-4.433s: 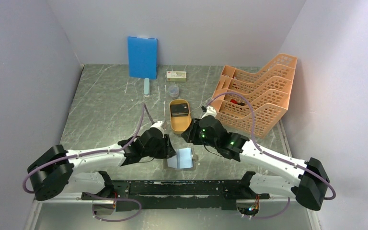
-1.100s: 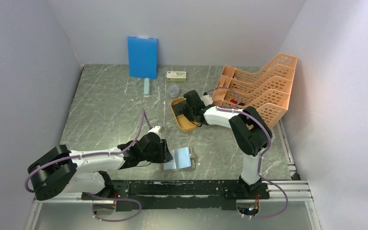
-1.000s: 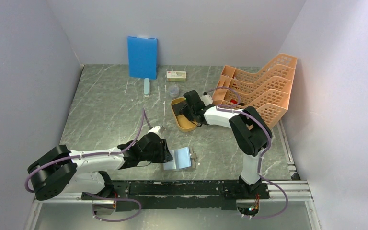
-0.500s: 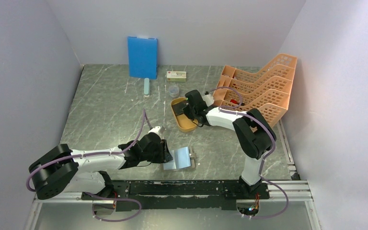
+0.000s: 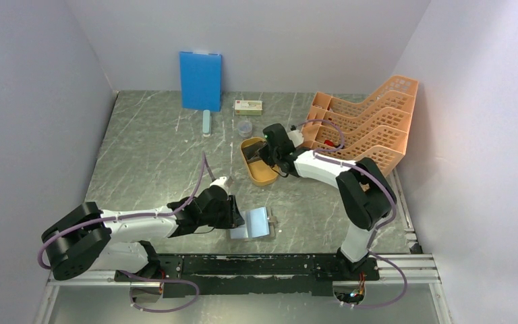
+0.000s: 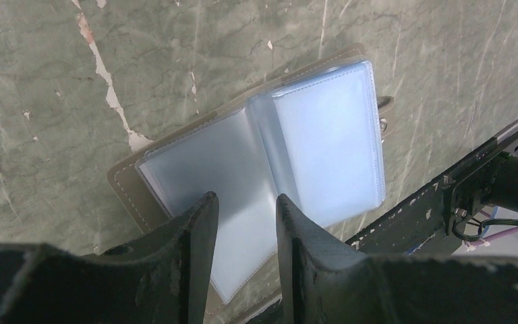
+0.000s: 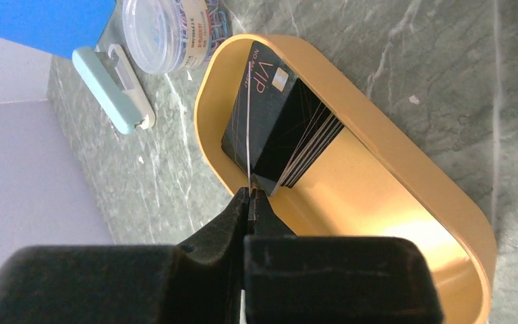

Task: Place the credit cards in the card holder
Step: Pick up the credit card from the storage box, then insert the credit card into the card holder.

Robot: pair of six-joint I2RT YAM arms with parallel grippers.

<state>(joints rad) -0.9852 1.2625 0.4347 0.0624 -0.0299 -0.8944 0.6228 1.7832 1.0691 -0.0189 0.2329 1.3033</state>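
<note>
**Right gripper pinches a card in the tray – card holder lies open under the left**

The grey-green marbled table (image 5: 148,155) carries an orange lattice plastic file rack (image 5: 371,128) at the right rear and a flat blue board (image 5: 200,79) leaning on the back wall. Near the middle sits the orange oval tray (image 7: 391,182). The stack of thin black credit cards (image 7: 290,135) lies fanned in its far end.

The right gripper (image 7: 251,192) reaches into the tray, its fingers pressed together on the near edge of one card of the stack.

At the near edge, the taupe-grey folding card holder (image 6: 324,135) lies spread flat, its shiny pale-blue sleeves up. The left gripper (image 6: 243,199) stands on its left leaf – fingers part-way apart, with nothing between them.

A clear round tub of paper clips (image 7: 165,30) sits just beyond the tray.
</note>
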